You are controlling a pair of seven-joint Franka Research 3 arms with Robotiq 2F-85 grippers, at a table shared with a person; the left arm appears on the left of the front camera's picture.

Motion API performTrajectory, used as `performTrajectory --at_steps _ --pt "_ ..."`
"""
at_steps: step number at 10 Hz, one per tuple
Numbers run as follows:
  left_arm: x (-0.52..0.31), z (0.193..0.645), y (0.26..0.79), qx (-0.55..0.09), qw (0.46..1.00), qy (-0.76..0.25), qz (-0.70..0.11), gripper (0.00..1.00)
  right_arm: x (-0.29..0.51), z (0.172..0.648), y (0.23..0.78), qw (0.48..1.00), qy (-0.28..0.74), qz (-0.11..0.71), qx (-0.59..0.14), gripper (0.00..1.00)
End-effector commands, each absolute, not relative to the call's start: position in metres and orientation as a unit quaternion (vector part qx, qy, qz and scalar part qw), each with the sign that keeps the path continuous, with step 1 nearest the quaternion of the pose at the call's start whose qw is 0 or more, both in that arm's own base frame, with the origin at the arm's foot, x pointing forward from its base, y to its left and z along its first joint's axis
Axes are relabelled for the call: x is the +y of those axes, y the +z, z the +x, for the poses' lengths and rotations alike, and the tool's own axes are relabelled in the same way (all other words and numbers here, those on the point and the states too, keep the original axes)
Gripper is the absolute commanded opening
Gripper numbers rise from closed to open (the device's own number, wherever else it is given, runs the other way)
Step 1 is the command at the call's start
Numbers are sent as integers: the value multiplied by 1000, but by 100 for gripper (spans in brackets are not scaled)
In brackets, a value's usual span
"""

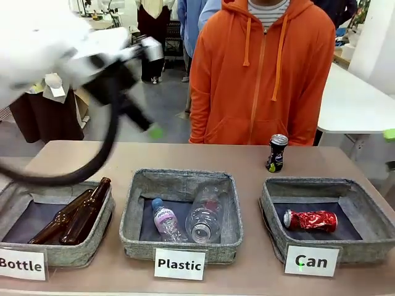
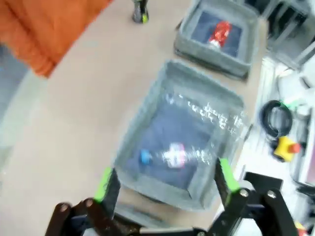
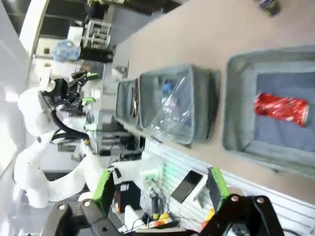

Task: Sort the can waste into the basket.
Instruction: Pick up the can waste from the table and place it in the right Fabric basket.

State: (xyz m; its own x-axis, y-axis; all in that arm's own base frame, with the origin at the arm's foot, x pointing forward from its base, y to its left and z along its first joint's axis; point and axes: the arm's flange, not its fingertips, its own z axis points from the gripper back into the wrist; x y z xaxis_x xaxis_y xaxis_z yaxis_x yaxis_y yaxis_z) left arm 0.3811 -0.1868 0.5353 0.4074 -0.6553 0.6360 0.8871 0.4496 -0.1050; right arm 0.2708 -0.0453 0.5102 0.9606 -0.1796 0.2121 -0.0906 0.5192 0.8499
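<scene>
The black can stands upright on the surface behind the basket; light, thin-walled, slippery, so grip mid-body. Both hands, left and right, gape wide, empty.

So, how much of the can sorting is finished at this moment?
Done: the crushed red can lies inside the basket labelled "Can". In hand: nothing; the left pincer and the right pincer are both open and empty. Left: the black can stands on the table behind that basket.
</scene>
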Motion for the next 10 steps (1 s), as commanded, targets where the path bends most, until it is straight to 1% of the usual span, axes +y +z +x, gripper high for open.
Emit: performTrajectory --at_steps 1,2,3,4,5,6,10 --pt "-102 318 504 -264 828 -420 -262 100 16 252 469 859 -47 507 -52 100" --pt "-62 290 484 -261 833 -372 -316 100 38 248 448 850 -45 525 -5 100" --pt "-32 266 473 -280 830 -326 -357 100 49 250 437 832 -53 550 46 100" --pt "-8 242 464 -295 829 -251 -403 100 52 251 428 816 -63 571 57 100" --pt "-55 307 484 -259 828 -374 -328 100 48 245 418 805 -60 585 83 100" --pt "-55 307 484 -259 828 -374 -328 100 36 292 470 837 -30 545 41 100" --pt "-55 307 484 -259 828 -374 -328 100 36 292 470 837 -30 545 41 100"
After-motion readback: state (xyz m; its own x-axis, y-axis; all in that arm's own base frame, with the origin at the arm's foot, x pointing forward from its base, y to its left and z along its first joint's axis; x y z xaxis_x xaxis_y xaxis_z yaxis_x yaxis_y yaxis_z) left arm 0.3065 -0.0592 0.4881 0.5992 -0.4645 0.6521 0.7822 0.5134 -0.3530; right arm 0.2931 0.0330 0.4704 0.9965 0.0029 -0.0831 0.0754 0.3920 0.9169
